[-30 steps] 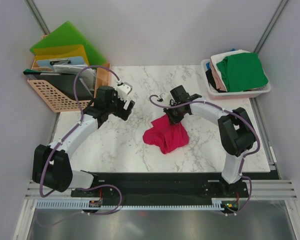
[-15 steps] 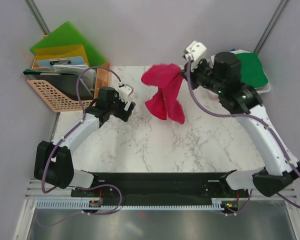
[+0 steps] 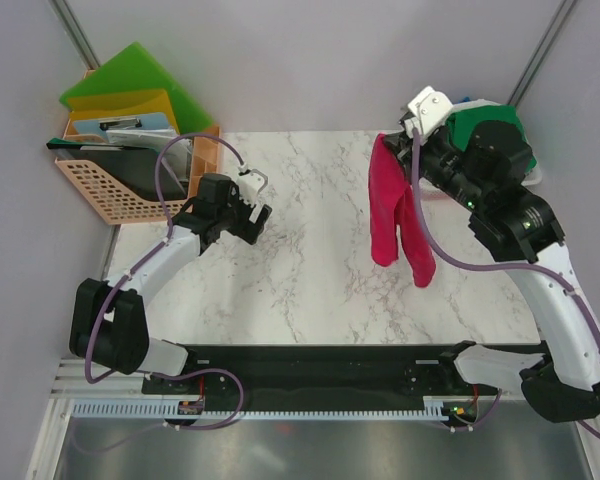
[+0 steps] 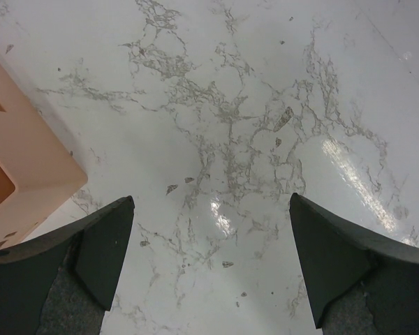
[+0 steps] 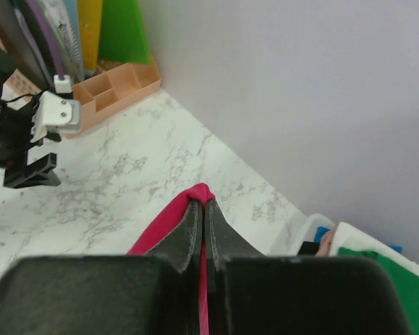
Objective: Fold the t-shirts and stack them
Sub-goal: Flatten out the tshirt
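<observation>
One crimson-pink t-shirt (image 3: 388,210) dangles above the far right of the worktop (image 3: 300,290), pinched at a single fold by the right tool (image 5: 201,206), whose jaws are clamped tight on the cloth. It looks soft, light and floppy, drooping in a long bunch, so a hem or shoulder corner would likely spread it better. The left tool (image 4: 211,202) gapes wide and empty, low over marble beside the peach basket (image 3: 110,190). Just behind the hanging shirt is the tub (image 5: 298,232) of other t-shirts (image 5: 394,279), a possible snag.
</observation>
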### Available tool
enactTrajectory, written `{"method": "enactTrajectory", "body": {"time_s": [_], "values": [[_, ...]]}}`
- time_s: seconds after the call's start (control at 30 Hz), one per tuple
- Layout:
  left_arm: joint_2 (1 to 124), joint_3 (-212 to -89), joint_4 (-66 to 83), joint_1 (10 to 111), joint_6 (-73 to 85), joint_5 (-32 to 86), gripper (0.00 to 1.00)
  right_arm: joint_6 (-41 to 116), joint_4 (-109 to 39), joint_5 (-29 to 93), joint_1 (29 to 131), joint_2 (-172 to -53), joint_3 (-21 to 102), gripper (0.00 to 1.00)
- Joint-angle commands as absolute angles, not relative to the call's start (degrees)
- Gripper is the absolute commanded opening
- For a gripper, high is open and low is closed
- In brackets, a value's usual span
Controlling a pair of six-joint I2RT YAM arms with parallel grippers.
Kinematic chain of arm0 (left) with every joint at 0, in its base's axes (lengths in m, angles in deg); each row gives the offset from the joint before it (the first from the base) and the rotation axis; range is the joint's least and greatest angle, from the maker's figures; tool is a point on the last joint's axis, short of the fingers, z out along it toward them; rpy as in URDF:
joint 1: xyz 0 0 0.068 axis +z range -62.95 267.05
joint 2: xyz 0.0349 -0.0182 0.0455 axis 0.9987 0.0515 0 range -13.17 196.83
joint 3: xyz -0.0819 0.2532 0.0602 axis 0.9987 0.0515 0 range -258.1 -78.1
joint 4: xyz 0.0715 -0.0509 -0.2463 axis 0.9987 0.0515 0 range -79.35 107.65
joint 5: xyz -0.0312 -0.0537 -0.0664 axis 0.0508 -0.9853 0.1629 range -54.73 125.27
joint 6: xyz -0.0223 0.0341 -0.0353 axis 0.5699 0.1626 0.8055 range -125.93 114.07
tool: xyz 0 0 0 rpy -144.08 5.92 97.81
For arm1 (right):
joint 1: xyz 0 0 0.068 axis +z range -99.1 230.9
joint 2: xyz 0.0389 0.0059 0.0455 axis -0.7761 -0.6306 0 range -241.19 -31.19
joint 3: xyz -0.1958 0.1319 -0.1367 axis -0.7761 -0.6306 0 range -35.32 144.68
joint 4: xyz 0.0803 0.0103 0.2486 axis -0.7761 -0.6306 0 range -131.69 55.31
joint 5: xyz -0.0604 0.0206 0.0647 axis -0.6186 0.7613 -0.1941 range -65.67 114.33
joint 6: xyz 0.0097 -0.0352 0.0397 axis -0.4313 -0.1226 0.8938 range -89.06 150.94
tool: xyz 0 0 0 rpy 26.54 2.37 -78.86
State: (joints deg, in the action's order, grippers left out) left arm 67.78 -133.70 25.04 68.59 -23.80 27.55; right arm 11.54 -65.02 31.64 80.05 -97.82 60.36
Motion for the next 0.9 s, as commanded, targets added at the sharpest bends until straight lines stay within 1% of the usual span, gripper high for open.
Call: {"method": "enactTrajectory", "body": {"time_s": [0.0,0.07,0.13,0.27,0.4,0.47,0.5,0.53,0.57,0.6,0.67,0.7,0.73,0.8,0.87], "values": [[68.0,-134.6,24.7,68.3,-25.5,26.7,1.0,15.3,-64.4,37.6,81.6,-100.7,60.5,0.0],[68.5,-135.3,25.2,68.2,-25.6,27.0,1.0,15.2,-65.5,38.9,82.4,-101.8,60.9,0.0],[68.3,-135.3,25.4,68.2,-25.7,27.4,1.0,14.2,-63.7,37.7,83.3,-101.8,58.5,0.0],[67.4,-134.8,25.3,68.2,-25.9,27.9,1.0,12.2,-64.2,34.5,86.4,-102.6,57.6,0.0],[67.7,-135.2,25.5,68.2,-25.8,28.2,1.0,10.5,-69.0,34.7,90.7,-106.8,60.7,0.0],[67.3,-135.1,25.4,68.2,-25.8,28.3,1.0,10.9,-70.2,35.3,91.2,-108.2,63.1,0.0],[67.1,-134.9,25.3,68.2,-25.9,28.5,1.0,11.9,-70.2,33.2,91.2,-109.5,64.0,0.0],[66.6,-134.7,25.3,68.2,-25.9,28.7,1.0,12.7,-70.1,30.1,91.2,-110.5,66.0,0.0],[66.3,-134.3,25.2,68.2,-26.0,29.2,1.0,16.7,-68.8,20.6,91.2,-111.2,66.4,0.0],[65.4,-134.1,24.9,68.2,-25.9,29.5,1.0,17.1,-62.8,2.3,91.2,-112.1,66.0,0.0],[64.8,-133.7,24.8,68.2,-26.1,29.5,1.0,11.0,-55.2,-12.9,91.7,-112.3,61.7,0.0],[64.4,-133.6,24.8,68.2,-26.1,29.5,1.0,3.5,-43.1,-19.5,93.0,-111.7,59.0,0.0],[64.3,-133.5,24.8,68.2,-26.1,29.4,1.0,-1.4,-37.8,-26.7,93.6,-111.3,54.4,0.0],[64.3,-133.5,24.7,68.2,-26.1,29.1,1.0,-8.0,-28.4,-30.6,94.8,-111.2,52.2,0.0],[64.9,-133.9,24.9,68.2,-26.1,29.1,1.0,-8.1,-29.5,-33.0,94.6,-112.7,54.1,0.0]]}}
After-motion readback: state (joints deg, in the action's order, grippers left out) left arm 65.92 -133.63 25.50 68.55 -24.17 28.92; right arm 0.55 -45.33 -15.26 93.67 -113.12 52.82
